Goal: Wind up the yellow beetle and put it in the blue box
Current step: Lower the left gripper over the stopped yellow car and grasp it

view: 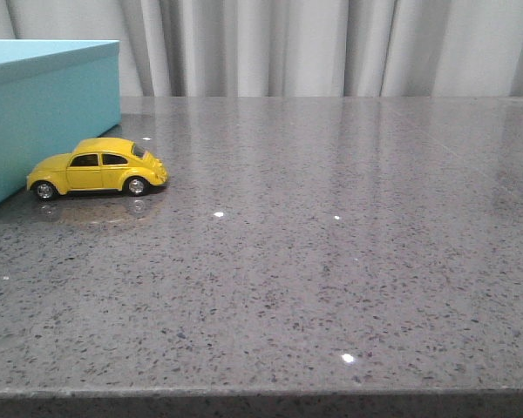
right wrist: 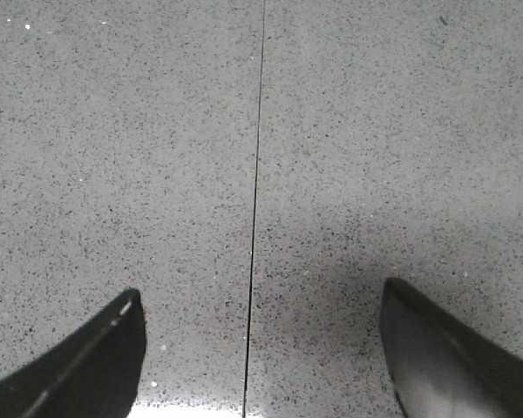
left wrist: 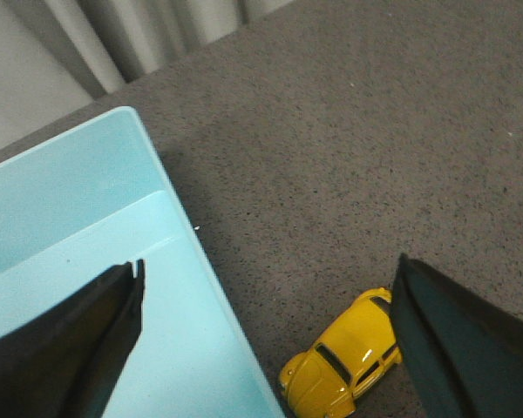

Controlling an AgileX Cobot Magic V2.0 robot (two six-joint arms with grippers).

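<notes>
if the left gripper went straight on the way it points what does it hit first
Most likely the bare table top, beside the blue box; the left gripper is open, with the beetle just off to the side. Depth is unclear.

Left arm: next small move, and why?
Probably ease the left gripper sideways off the box and down over the beetle. It is open, holds nothing, and hangs partly above the box, while the beetle sits on the table beside the box, unwound. The right gripper sees only bare table.
</notes>
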